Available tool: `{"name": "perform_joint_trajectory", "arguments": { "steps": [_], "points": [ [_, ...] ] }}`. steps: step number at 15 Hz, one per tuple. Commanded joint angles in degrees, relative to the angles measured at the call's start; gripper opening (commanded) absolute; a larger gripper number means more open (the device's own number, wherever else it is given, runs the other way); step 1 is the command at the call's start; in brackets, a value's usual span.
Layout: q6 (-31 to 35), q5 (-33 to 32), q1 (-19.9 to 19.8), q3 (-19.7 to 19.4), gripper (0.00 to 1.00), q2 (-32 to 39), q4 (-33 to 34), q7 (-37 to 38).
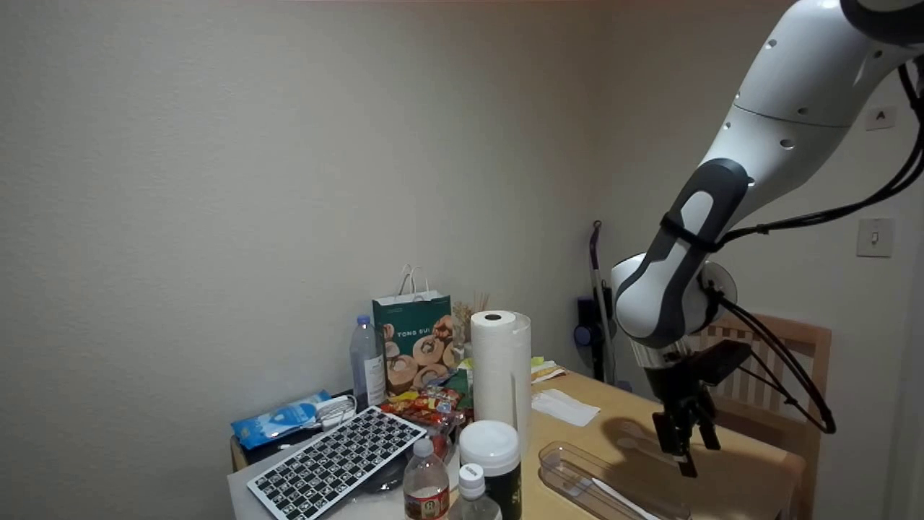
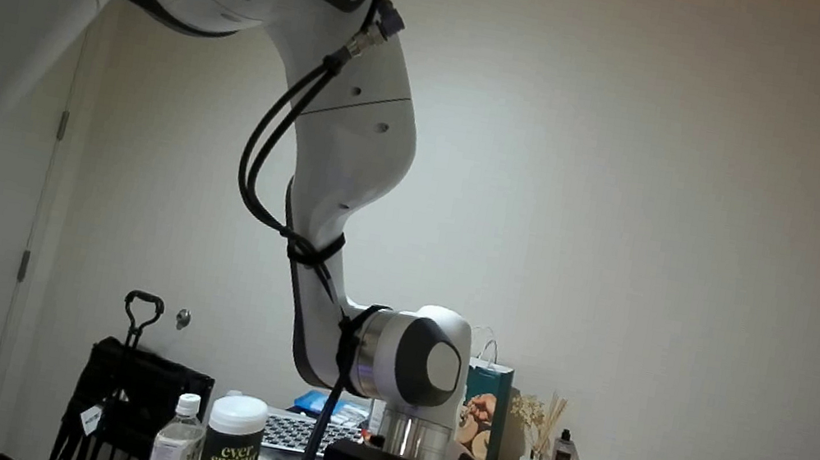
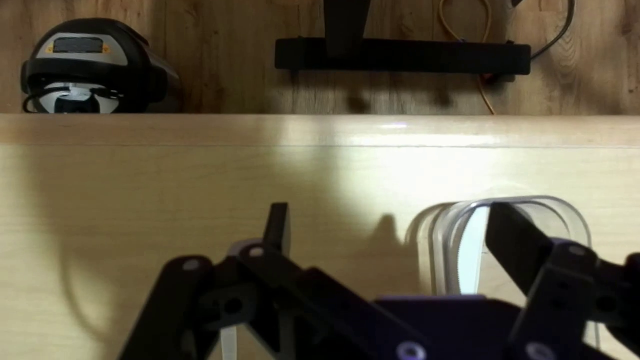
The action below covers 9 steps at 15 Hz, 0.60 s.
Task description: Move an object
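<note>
The task names no particular object. My gripper (image 1: 699, 456) hangs above the wooden table in an exterior view. In the wrist view the gripper (image 3: 390, 207) is open, its fingers wide apart with nothing between them. A clear plastic tray (image 3: 440, 255) lies below, partly behind the right finger. Inside it rests a white serrated knife (image 3: 470, 250). The tray (image 1: 554, 473) and knife (image 1: 622, 498) also show in an exterior view, left of and nearer the camera than the gripper. Pale utensils (image 1: 646, 446) lie on the tabletop beside the tray. The fingertips are out of sight in an exterior view.
A paper towel roll (image 1: 494, 368), a white-lidded canister (image 1: 491, 462) and small bottles (image 1: 426, 480) stand left of the tray. Left of them is a keyboard-like panel (image 1: 339, 462), and behind them a green paper bag (image 1: 415, 339). A table edge (image 3: 225, 130) crosses the wrist view. A chair (image 1: 765, 361) stands behind the gripper.
</note>
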Motion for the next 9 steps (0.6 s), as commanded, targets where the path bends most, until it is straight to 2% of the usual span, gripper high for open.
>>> {"name": "perform_joint_trajectory", "arguments": {
  "steps": [1, 6, 8, 9],
  "points": [
    [3.4, 1.1, -1.9, 0.2, 1.00, 6.6, 5.2, -0.5],
    [5.1, 1.0, -3.1, 0.9, 1.00, 13.8, 13.6, -1.1],
    [5.2, 1.6, -3.4, 1.5, 1.00, 14.1, 14.8, -1.1],
    [4.0, 0.2, -2.4, 0.7, 1.00, 13.5, 13.9, 0.2]
  ]
}}
